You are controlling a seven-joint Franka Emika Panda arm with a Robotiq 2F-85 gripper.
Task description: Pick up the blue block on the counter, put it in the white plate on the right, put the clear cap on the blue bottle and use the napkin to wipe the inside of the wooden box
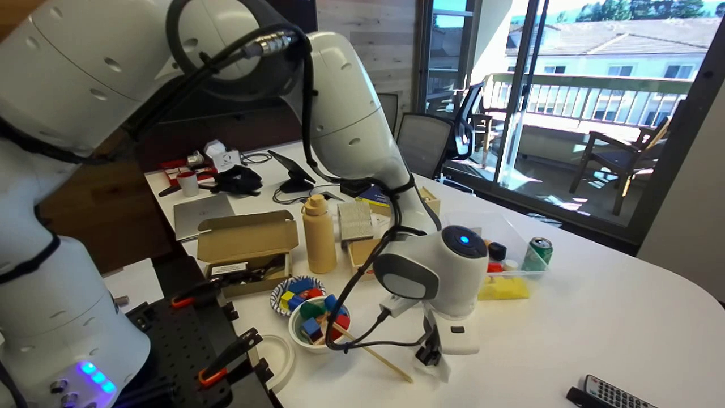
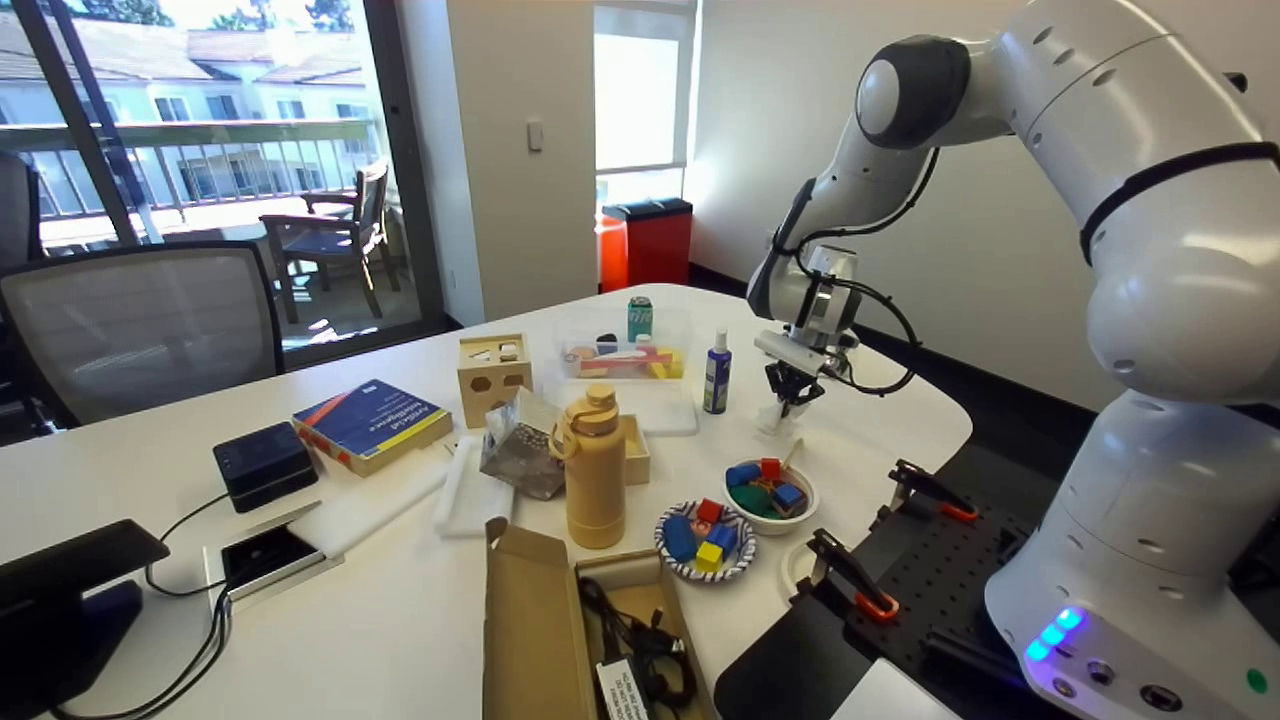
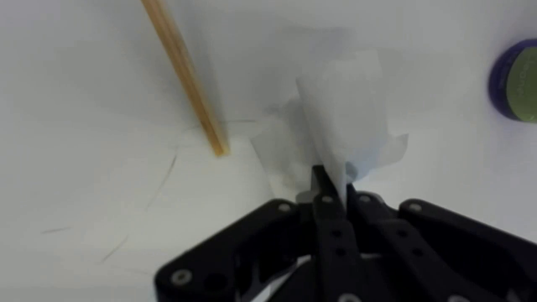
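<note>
You have the napkin (image 3: pixel 350 105) in your grasp: the jaws are pressed together, and its upper edge is pinched between them. It looks white and thin, with one sharp fold standing in the middle, bent corners at the side and a faint bluish tint close to the jaws. You find it near the white bowl (image 2: pixel 771 526) of coloured blocks (image 2: pixel 788 497), just beside the tip of the wooden stick (image 3: pixel 184 69) which reaches out from this bowl.

In both exterior views the napkin is only a small pale patch, its upper part covered by the jaws. Whether its lower edge touches the worktop (image 1: pixel 595 323), I cannot tell you.

A little farther from the bowl than the napkin, the blue bottle (image 2: pixel 717 380) stands upright; its pale top is too small to read. In your wrist view, a dark blue round thing (image 3: pixel 522 84) with green face is cut by the border. Just beside the bowl, the white plate (image 1: pixel 276 358) is partly hidden by a black clamp (image 2: pixel 848 567). More apart from the bowl, the yellow bottle (image 2: pixel 595 490) covers part of the wooden box (image 2: pixel 638 468).
</note>
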